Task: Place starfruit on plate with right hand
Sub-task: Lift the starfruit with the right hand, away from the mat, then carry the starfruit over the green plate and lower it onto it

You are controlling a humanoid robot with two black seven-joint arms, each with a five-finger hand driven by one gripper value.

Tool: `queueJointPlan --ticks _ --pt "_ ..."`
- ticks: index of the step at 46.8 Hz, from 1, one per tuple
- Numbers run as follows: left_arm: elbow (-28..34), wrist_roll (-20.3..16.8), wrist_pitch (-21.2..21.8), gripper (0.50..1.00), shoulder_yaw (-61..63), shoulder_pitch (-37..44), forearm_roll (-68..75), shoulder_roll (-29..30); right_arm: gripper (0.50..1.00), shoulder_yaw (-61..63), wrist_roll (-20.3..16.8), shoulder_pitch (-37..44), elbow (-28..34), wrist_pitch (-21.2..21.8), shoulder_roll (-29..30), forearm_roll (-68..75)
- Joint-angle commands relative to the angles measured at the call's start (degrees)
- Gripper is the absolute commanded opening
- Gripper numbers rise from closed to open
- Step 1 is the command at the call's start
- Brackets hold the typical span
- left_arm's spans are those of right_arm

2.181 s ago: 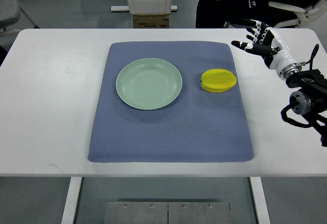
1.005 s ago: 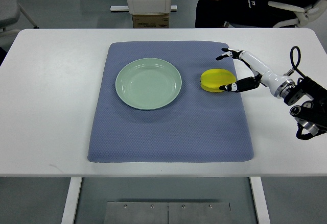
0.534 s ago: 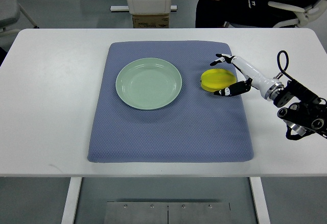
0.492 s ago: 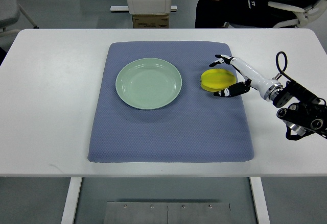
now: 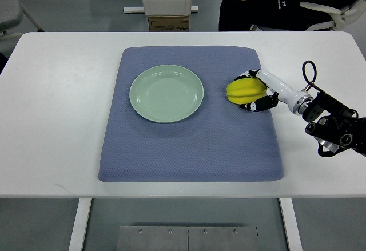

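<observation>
- I see my right hand (image 5: 255, 91) with fingers (image 5: 257, 104) clamped on the starfruit (image 5: 246, 90), near the mat's (image 5: 189, 148) right edge.
- Bare mat separates it from the plate (image 5: 166, 93).

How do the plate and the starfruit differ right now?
Colour: the plate is pale green, the starfruit bright yellow. Shape: the plate is a wide flat round, the starfruit a smaller ridged lump. State: the plate lies bare and untouched, while the right hand has its fingers closed around the starfruit. Both are over the blue mat, side by side and apart.
</observation>
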Motion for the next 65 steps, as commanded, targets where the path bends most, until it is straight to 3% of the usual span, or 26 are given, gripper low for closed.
queueJointPlan --ticks 1,8,25,44,55,65 --pt "0.0 0.0 0.0 1.000 0.1 0.0 0.0 0.0 0.500 0.1 -1.2 0.2 0.0 0.2 0.0 0.4" --pt "0.0 0.0 0.0 1.000 0.0 0.0 0.0 0.0 0.500 0.2 -4.1 0.6 0.1 1.1 0.0 3.0" --pt "0.0 0.0 0.0 1.000 0.1 0.0 0.0 0.0 0.500 1.1 -3.5 3.0 1.9 2.3 0.1 5.8" --pt "0.0 0.0 -0.1 1.000 0.0 0.0 0.0 0.0 0.500 2.3 -3.6 9.1 1.9 11.2 -1.5 14.7" --pt "0.0 0.0 0.0 1.000 0.0 0.0 0.0 0.0 0.500 3.0 -3.7 9.0 1.9 11.4 -0.5 14.7" --pt "0.0 0.0 0.0 1.000 0.0 0.0 0.0 0.0 0.500 3.5 -4.3 8.8 1.4 11.2 4.5 14.8"
